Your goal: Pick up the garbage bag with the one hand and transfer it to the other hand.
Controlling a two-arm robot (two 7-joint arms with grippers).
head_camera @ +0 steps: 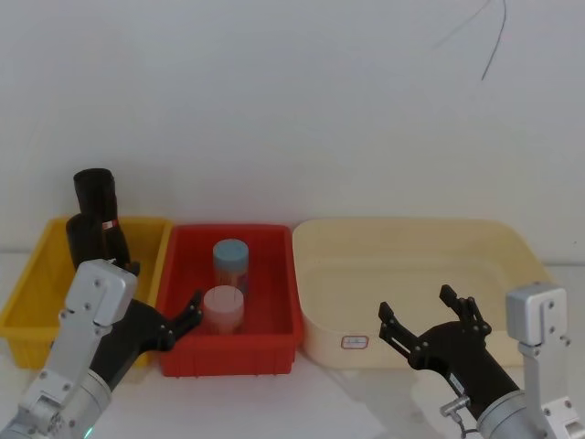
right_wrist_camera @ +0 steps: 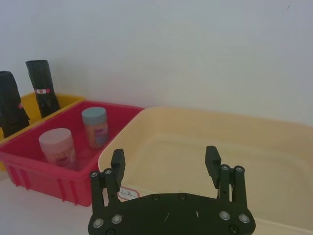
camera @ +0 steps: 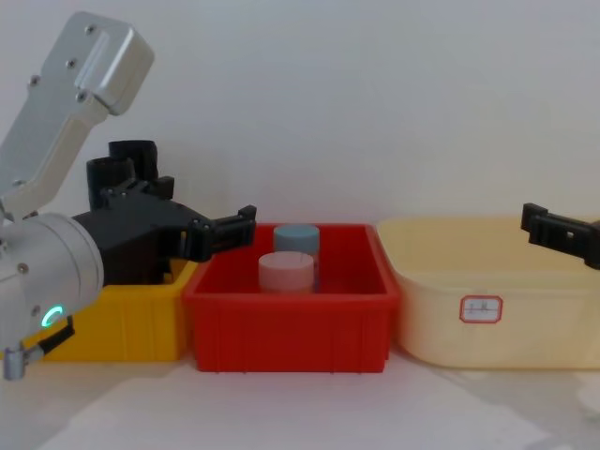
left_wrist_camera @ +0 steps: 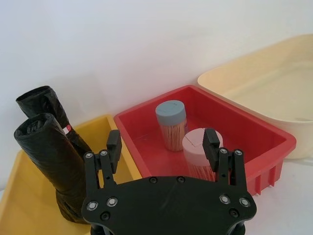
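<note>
The garbage bag, a plain black roll, stands upright in the yellow bin and shows closer in the left wrist view. My left gripper hovers open in front of the yellow and red bins, a little to the right of the bag and apart from it, with nothing between its fingers. Its arm carries a green ring. My right gripper is open and holds nothing, in front of the cream bin.
A second black roll with a red-and-white band stands behind the bag. The red bin holds a blue-lidded canister and a pink-lidded one. The cream bin is on the right, with a white wall behind.
</note>
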